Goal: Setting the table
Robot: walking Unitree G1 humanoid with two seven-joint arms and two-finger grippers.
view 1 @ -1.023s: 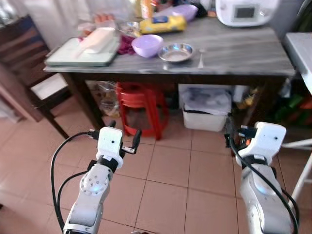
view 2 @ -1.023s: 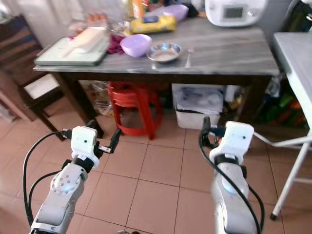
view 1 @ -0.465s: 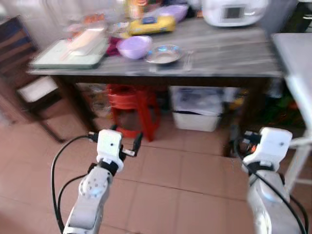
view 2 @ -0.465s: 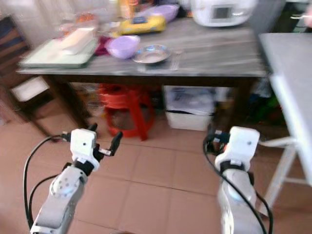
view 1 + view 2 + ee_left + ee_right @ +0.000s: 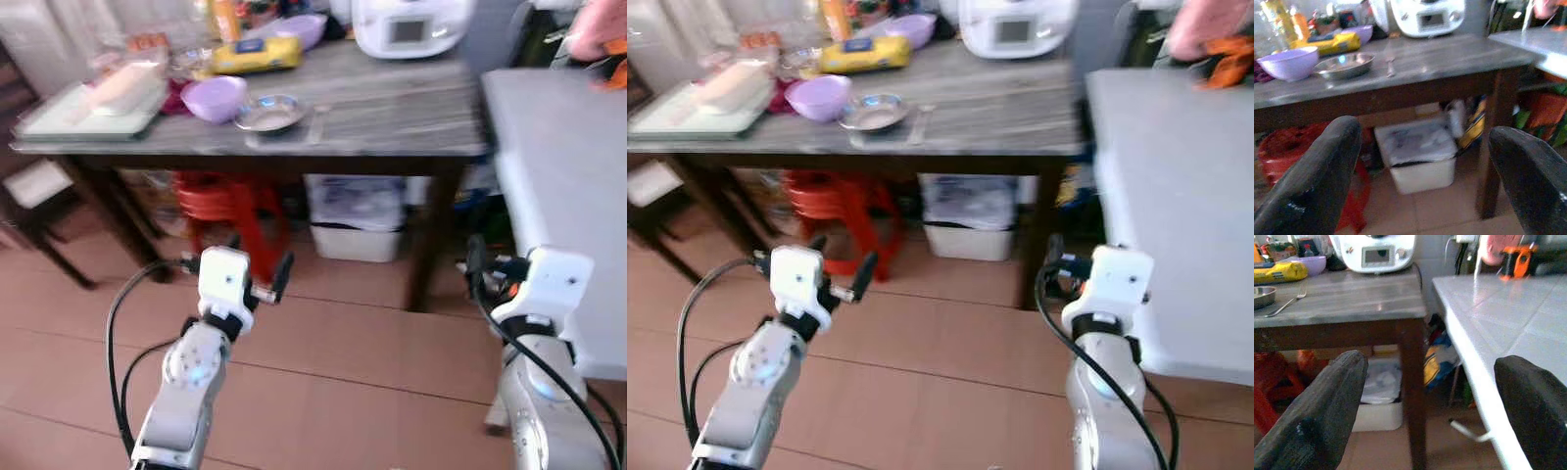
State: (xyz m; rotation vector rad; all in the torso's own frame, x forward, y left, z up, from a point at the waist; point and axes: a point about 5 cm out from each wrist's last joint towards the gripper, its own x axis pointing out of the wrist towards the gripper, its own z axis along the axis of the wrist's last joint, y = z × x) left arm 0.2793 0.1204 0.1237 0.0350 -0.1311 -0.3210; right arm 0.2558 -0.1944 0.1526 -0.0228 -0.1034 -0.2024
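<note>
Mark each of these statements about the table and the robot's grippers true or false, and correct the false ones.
1. The round steel bowl sits on the grey wooden table beside the lilac plastic bowl. True.
2. The left gripper is shut on the metal fork. False: its fingers are open and empty, and the fork lies on the table by the steel bowl.
3. A white kitchen appliance stands at the back of the table. True.
4. The right gripper holds the yellow packet. False: its fingers are open and empty; the packet lies on the table.
5. The red plastic stool stands on the tabletop. False: it is under the table.
</note>
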